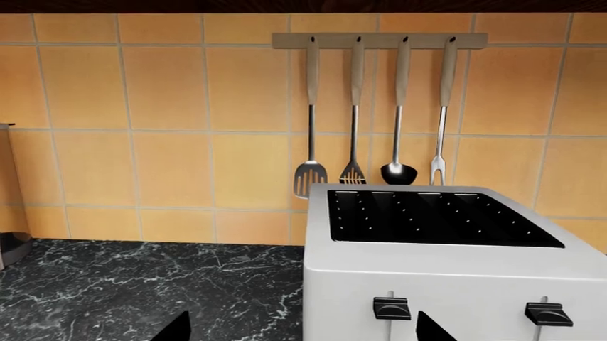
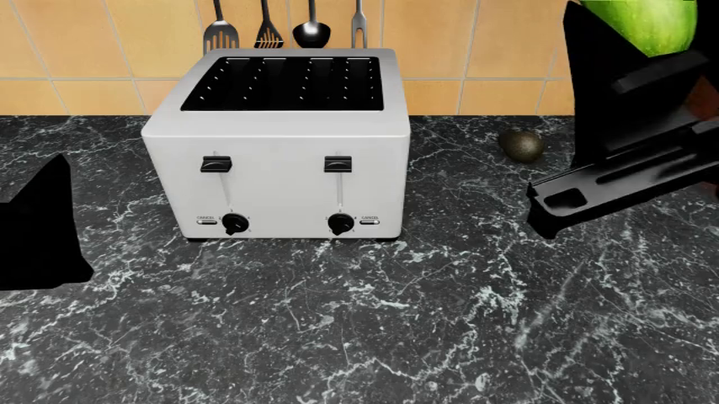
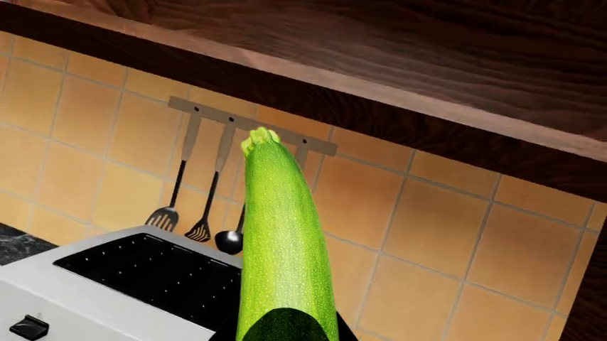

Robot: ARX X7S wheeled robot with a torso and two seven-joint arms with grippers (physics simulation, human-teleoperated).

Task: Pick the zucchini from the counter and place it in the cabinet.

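The bright-green zucchini (image 3: pixel 277 234) is lifted off the counter, and my right gripper (image 3: pixel 284 332) is shut on its lower end. Its pale stem end points up toward the dark wooden underside of the cabinet (image 3: pixel 427 50). In the head view only a green piece of the zucchini (image 2: pixel 652 21) shows at the top right, above the black right gripper (image 2: pixel 629 80). The black marble counter (image 2: pixel 371 328) fills the foreground. My left gripper (image 1: pixel 303 335) is open with nothing in it, high over the counter (image 1: pixel 142 284) in front of the toaster's left corner.
A white four-slot toaster (image 2: pixel 281 143) stands mid-counter against the orange tiled wall. Above it hangs a utensil rail (image 1: pixel 379 40) with a spatula, ladle and fork. A dark olive-brown round fruit (image 2: pixel 521 144) lies right of the toaster. A metal appliance edge (image 1: pixel 8 199) shows at far left.
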